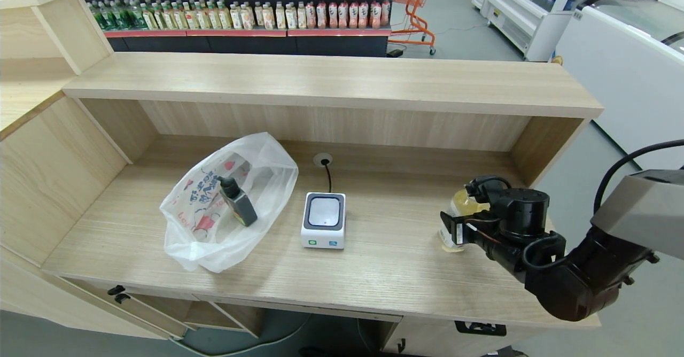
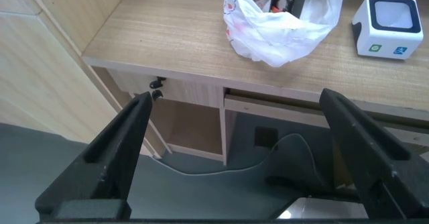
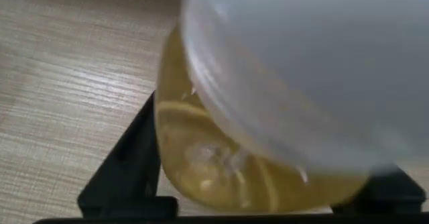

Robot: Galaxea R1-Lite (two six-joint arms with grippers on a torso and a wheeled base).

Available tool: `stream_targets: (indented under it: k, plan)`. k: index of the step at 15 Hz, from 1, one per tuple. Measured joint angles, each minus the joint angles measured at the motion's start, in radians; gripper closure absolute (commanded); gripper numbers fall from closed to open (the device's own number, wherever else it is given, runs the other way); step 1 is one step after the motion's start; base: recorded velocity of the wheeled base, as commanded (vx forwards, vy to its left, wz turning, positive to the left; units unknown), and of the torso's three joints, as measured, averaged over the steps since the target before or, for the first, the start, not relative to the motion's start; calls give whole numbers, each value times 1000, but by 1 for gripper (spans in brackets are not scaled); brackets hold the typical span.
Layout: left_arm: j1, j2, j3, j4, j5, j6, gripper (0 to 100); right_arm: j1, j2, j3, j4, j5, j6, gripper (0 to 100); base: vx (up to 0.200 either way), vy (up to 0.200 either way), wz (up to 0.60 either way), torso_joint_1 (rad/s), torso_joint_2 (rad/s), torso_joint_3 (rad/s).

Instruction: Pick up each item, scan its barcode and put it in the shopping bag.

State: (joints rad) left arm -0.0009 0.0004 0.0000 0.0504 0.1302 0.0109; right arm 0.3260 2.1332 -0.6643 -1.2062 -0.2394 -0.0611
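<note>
Right tool (image 1: 463, 211), at the right of the frame, is closing on a lidded cup (image 1: 457, 203) of yellowish drink standing on the desk (image 1: 385, 263). Left tool (image 2: 238, 98) is spread wide apart. Shopping bag (image 1: 214, 242), left of centre, holds a dark bottle (image 1: 239, 203), with the scanner (image 1: 324, 219) just beside it.

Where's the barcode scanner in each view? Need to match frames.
Head view: scanner mid-counter, just right of the shopping bag.
Left wrist view: scanner on the counter beside the bag, beyond the open left claw.
Right wrist view: camera faces the lidded drink cup between the right claw's fingers, standing right of the scanner.
Shared landmark: wood-grain counter top.
</note>
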Motion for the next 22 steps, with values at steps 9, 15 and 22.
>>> stream_targets:
  k: [9,15,22]
  plan:
    - [0,0,0,0,0,0,0,-39,-185,-20,219,391,38,100,0,0,0,0,0,0]
    - [0,0,0,0,0,0,0,21,-585,12,471,990,294,100,0,0,0,0,0,0]
    - [0,0,0,0,0,0,0,227,-685,22,474,990,354,100,0,0,0,0,0,0]
